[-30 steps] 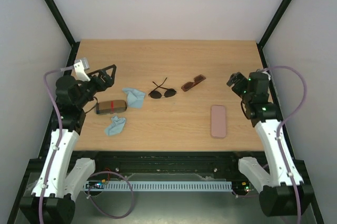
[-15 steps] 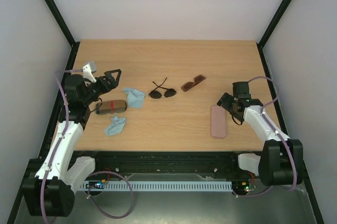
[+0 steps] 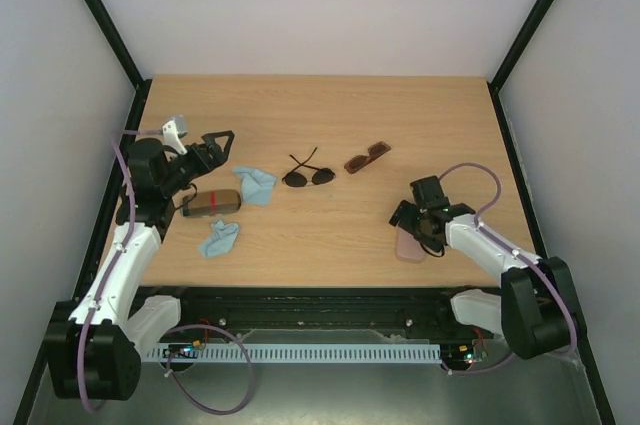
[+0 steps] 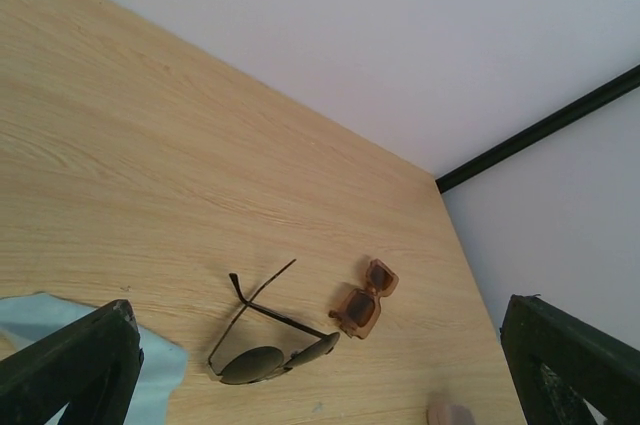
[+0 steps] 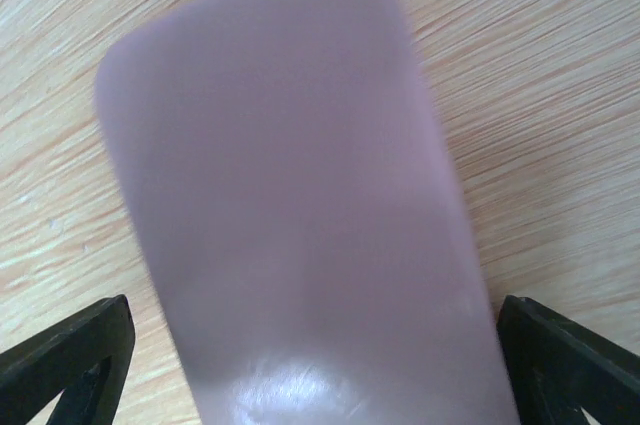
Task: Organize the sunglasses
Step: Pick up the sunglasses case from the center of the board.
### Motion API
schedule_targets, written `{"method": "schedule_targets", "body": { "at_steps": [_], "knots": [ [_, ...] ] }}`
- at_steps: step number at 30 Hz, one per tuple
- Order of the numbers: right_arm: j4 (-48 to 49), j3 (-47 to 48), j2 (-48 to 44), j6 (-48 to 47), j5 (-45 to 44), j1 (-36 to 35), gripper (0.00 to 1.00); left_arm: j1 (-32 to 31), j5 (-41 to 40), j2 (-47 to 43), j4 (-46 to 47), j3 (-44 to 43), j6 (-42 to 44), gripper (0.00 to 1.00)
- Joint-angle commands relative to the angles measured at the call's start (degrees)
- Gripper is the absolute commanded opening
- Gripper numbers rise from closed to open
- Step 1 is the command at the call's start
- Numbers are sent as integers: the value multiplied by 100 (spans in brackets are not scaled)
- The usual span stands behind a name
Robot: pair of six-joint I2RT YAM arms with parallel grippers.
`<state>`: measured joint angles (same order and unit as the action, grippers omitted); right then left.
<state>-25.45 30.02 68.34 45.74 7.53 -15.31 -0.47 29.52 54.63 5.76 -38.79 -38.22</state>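
The black wire aviator sunglasses (image 3: 305, 176) lie mid-table with arms unfolded; they also show in the left wrist view (image 4: 275, 345). The reddish-brown plastic sunglasses (image 3: 367, 157) lie folded to their right, also in the left wrist view (image 4: 365, 297). My left gripper (image 3: 207, 149) is open and empty, held above the table's left side and facing both pairs (image 4: 320, 365). My right gripper (image 3: 411, 221) is open and low over the flat pink case (image 3: 404, 244), its fingers either side of the case (image 5: 290, 195).
A brown oblong case with a red stripe (image 3: 211, 203) lies below my left gripper. Two light blue cloths lie near it, one (image 3: 256, 185) beside the aviators, one (image 3: 219, 238) near the front edge. Black frame posts stand at the table's corners.
My right arm has swung down and left from the right edge to the pink case. My left gripper has sunk slightly and stays open.
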Motion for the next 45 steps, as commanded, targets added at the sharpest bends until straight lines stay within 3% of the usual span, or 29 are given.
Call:
{"method": "schedule_targets", "body": {
  "at_steps": [1, 13, 22, 29, 36, 41, 45],
  "knots": [
    [-168, 127, 48, 243, -740, -542, 97, -36, -410, 67, -137, -55, 30, 100],
    [-844, 510, 483, 581, -2121, -1846, 99, -51, -615, 106, -528, -160, 127, 99],
    [-780, 236, 98, 786, -2225, -2195, 100, -76, -620, 98, -549, -153, 80, 100],
    [-790, 79, 272, 1089, -1991, -2195, 83, -85, -610, 87, -591, -151, 98, 100],
    [-725, 28, 384, 1238, -2044, -2195, 85, -102, -583, 115, -624, -141, 104, 99],
    [-488, 42, 478, 1176, -1812, -2195, 69, -137, -559, 135, -641, -146, 80, 99],
    [-385, 222, 324, 1031, -1709, -2195, 63, -232, -500, 252, -678, -195, 11, 100]
  ]
}}
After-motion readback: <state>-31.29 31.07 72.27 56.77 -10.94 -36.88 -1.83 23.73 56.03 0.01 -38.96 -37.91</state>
